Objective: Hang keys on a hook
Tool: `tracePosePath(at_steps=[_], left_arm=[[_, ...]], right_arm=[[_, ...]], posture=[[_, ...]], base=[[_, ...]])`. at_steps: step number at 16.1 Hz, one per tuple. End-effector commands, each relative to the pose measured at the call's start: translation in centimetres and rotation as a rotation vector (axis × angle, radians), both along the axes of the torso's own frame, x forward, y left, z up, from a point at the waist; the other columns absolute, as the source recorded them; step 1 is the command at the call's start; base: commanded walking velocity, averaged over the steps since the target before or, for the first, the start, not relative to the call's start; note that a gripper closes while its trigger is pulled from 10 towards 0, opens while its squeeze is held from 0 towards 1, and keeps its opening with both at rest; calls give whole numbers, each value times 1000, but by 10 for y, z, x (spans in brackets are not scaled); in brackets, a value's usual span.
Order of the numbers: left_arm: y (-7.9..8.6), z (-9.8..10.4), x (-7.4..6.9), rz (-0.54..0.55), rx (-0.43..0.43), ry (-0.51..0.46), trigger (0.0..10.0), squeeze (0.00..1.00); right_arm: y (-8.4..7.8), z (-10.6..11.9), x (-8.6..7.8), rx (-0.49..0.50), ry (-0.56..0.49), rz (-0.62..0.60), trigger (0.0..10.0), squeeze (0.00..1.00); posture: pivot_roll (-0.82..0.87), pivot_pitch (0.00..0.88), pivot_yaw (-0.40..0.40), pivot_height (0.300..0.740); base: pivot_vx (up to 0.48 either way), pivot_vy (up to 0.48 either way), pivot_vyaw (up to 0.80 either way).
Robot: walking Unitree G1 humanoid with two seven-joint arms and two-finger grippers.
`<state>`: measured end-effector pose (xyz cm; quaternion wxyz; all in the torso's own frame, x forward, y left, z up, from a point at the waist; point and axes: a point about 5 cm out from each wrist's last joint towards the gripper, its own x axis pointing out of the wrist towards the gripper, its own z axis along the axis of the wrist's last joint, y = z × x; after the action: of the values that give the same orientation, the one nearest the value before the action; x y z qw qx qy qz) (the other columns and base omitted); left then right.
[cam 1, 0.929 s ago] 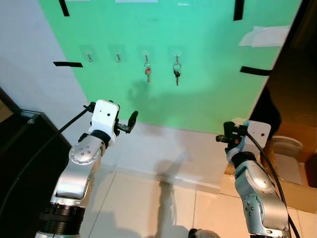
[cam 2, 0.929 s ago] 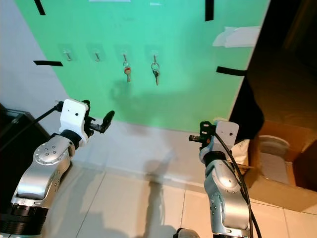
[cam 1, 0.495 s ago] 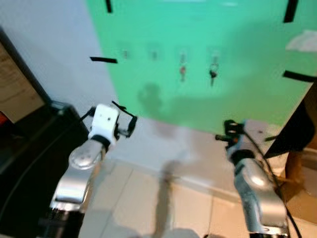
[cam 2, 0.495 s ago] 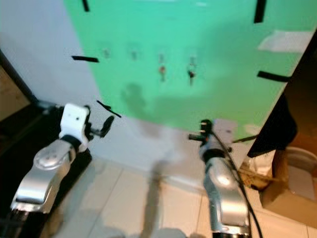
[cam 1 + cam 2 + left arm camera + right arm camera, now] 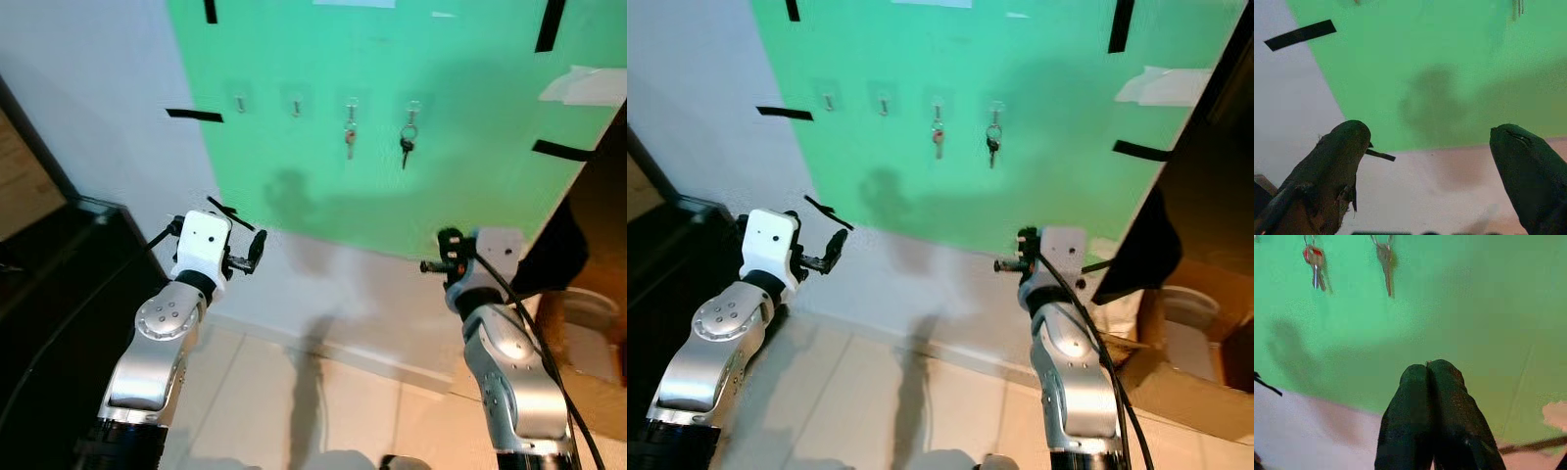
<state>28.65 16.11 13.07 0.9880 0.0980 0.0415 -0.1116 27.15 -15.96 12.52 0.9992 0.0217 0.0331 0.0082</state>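
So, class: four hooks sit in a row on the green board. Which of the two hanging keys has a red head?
The red-headed key hangs on the third hook from the left; the key to its right is dark.

Both silver arms are raised with elbows bent. The left gripper (image 5: 257, 250) points toward 1 o'clock with its fingers (image 5: 1337, 161) spread apart. The right gripper (image 5: 429, 264) points toward the green board, fingers (image 5: 1418, 426) pressed together, empty.

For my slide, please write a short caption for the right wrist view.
Shut right gripper facing the green board, two sets of keys hanging above.
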Motion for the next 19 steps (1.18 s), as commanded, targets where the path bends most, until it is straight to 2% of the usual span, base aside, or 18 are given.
tracePosePath(at_steps=[1,6,10,12,19], left_arm=[[5,5,-2,25,-5,-17,10000,0],[8,6,-4,37,-7,-19,10000,0],[7,8,-3,19,8,-22,10000,0],[8,9,-2,12,5,-20,10000,0],[7,10,1,-14,7,-16,10000,0]], right_arm=[[8,3,3,5,-7,38,10000,0],[16,3,7,0,-1,89,10000,0],[18,7,9,20,-22,103,10000,0],[20,6,9,16,-22,112,10000,0],[13,8,9,76,-36,56,10000,0]], posture=[[-37,0,46,740],[-24,0,34,740],[-14,0,37,740],[-32,0,53,740],[-36,0,61,740]], base=[[0,0,619],[0,0,800],[259,0,798],[302,0,0],[328,0,0]])
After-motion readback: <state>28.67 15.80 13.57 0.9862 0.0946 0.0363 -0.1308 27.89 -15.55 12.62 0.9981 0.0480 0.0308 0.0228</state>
